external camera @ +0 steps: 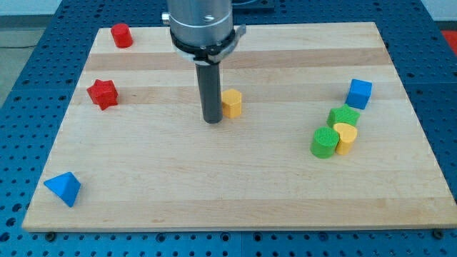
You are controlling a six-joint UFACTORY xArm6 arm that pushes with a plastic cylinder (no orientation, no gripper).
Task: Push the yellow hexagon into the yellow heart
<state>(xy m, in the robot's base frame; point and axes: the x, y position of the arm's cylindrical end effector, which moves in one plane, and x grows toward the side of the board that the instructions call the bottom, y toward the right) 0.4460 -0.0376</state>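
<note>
The yellow hexagon point(232, 103) sits near the middle of the wooden board point(178, 185). My tip point(213, 120) rests on the board just left of the hexagon, touching or almost touching its left side. The yellow heart point(345, 137) lies far to the view's right, tucked between a green cylinder point(324, 142) on its left and a green star-like block point(344, 116) above it.
A blue cube point(359, 93) stands at the right, above the green blocks. A red star point(103, 93) and a red block point(121, 35) are at the left and top left. A blue triangular block point(63, 188) is at the bottom left.
</note>
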